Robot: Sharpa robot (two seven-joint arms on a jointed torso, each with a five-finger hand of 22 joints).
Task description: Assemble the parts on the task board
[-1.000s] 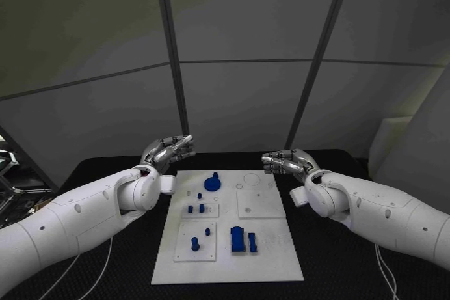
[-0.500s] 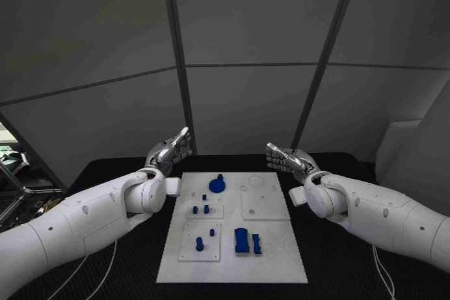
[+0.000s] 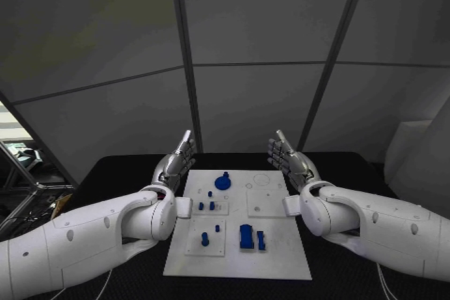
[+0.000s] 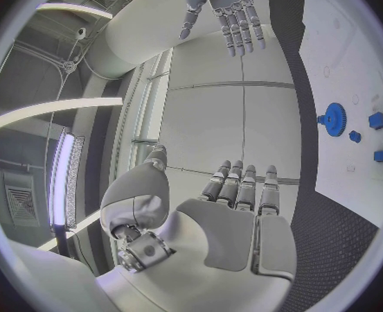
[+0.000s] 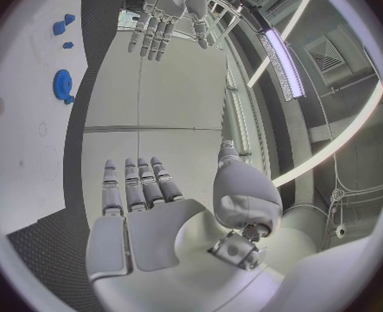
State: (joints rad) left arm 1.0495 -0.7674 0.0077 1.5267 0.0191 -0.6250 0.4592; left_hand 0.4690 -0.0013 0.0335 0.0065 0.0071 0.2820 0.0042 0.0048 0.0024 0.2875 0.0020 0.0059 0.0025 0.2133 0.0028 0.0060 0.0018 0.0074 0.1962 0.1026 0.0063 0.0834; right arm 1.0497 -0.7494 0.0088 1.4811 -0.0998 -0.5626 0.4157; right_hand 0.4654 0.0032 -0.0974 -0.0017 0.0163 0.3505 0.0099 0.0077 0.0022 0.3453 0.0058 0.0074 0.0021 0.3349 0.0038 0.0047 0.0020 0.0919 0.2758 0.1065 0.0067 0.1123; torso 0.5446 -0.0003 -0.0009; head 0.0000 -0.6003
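Two hands hang above the far part of the table [image 3: 112, 166], one at each side of the board [image 3: 281, 261], and neither holds anything. The left hand [image 3: 176, 160] is raised over the table just beyond the board's far left corner, its fingers [image 3: 185, 141] straight, close together and pointing up and away from the robot; the left wrist view shows the same flat palm with the thumb set apart. The right hand [image 3: 286, 158] stands over the board's far right corner in a matching pose, fingers [image 3: 280, 138] stretched out and empty, palm turned toward the other hand. Both are clear of the board and of the parts. The board lies flat in the middle of the table, its long sides running away from the robot. A gear [image 3: 223, 181] sits near the far edge, left of centre. Small pegs [image 3: 210, 206] stand on a raised plate at the left side, about halfway along. Nearer the robot, a peg [image 3: 205, 239] stands on another plate by the left edge, and a block [image 3: 246, 236] with a narrower piece [image 3: 261, 241] just beside it stands near the middle. A bare plate [image 3: 266, 201] lies on the right side.
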